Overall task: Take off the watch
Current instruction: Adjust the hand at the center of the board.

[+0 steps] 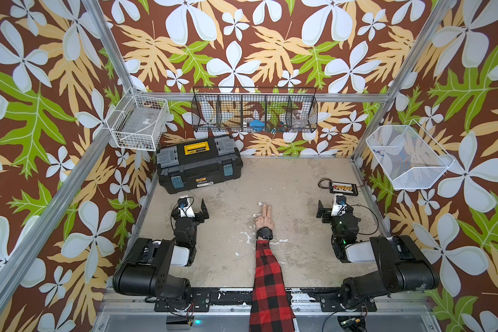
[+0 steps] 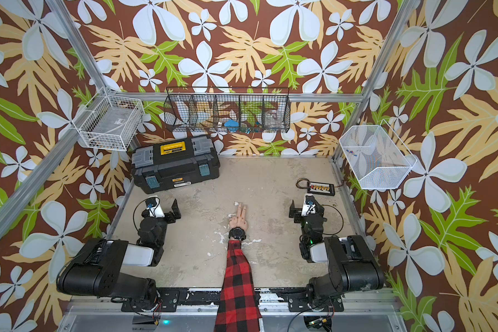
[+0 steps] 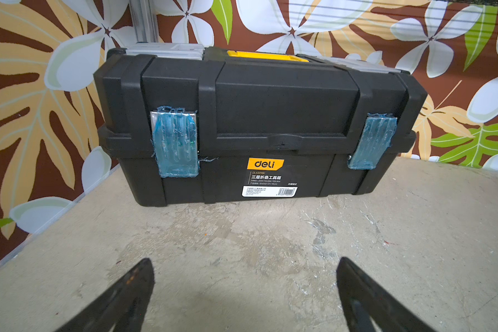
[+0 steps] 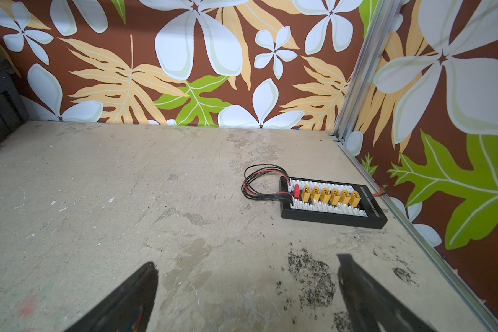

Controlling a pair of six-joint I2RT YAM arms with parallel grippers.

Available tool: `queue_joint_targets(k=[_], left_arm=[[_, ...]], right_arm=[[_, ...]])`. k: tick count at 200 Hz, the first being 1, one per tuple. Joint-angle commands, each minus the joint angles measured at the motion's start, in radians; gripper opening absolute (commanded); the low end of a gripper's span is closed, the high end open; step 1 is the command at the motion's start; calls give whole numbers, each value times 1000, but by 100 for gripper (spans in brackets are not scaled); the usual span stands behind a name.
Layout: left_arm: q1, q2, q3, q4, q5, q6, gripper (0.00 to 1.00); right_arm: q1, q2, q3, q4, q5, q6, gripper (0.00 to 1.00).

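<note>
The black watch [image 1: 264, 232] [image 2: 237, 232] is strapped round the wrist of a mannequin arm in a red-and-black plaid sleeve [image 1: 268, 276]. The arm lies along the table's middle, and its hand [image 1: 265, 219] points to the far side with two fingers stretched out. My left gripper [image 1: 191, 205] [image 3: 243, 267] hovers well to the left of the watch, open, with bare table between its fingers. My right gripper [image 1: 332, 207] [image 4: 247, 266] stands open and empty, equally far to the right. Neither wrist view shows the watch.
A black toolbox [image 1: 199, 163] [image 3: 256, 115] stands at the far left, straight ahead of the left gripper. A black connector board with wires [image 1: 344, 188] [image 4: 332, 201] lies far right. Wire baskets [image 1: 253, 110] hang on the walls.
</note>
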Motion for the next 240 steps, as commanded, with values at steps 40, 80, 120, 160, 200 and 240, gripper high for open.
queue_joint_targets(k=[40,80,120,160,200,240], left_arm=[[3,-2,-2,17,6,7,100],[3,-1,0,16,7,9,100],[-1,-68,61,-134,38,27,100],[-36,-244,175,-488,-11,-37,98],[-202,-381,285,-853,-76,-165,93],[-366,-486,359,-1105,-94,-333,82]], right_arm=[[1,0,2,6,-4,-1,100],[-3,0,2,6,-9,-1,100],[0,-48,24,-66,6,-1,100],[1,-219,141,-433,58,75,100],[5,-386,158,-652,-28,202,94],[48,-483,225,-951,-159,336,89]])
